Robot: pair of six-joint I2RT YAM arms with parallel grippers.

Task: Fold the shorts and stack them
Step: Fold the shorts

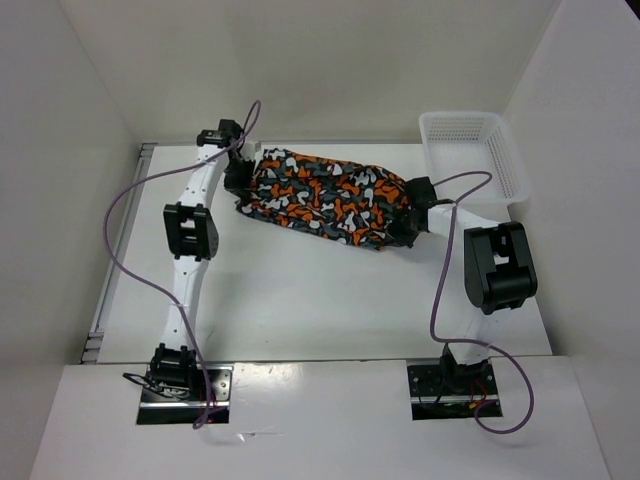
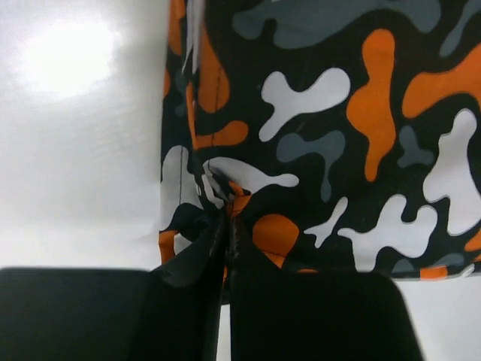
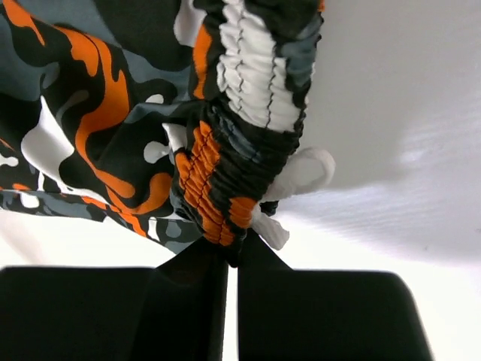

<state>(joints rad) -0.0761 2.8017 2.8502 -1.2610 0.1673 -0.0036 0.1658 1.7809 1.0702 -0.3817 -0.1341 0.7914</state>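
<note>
The shorts (image 1: 325, 198), in an orange, black, grey and white camouflage print, lie stretched left to right across the far middle of the table. My left gripper (image 1: 240, 182) is shut on their left end, and in the left wrist view the cloth (image 2: 316, 128) bunches where the black fingertips (image 2: 228, 226) pinch it near the hem. My right gripper (image 1: 410, 220) is shut on their right end. In the right wrist view the gathered elastic waistband (image 3: 225, 165) is pinched at the fingertips (image 3: 233, 252), with a white drawstring loop (image 3: 308, 171) hanging beside it.
A white mesh basket (image 1: 475, 150) stands at the back right corner, just beyond the right arm (image 1: 497, 265). White walls close in the table on the left, back and right. Purple cables (image 1: 130, 200) loop over both arms.
</note>
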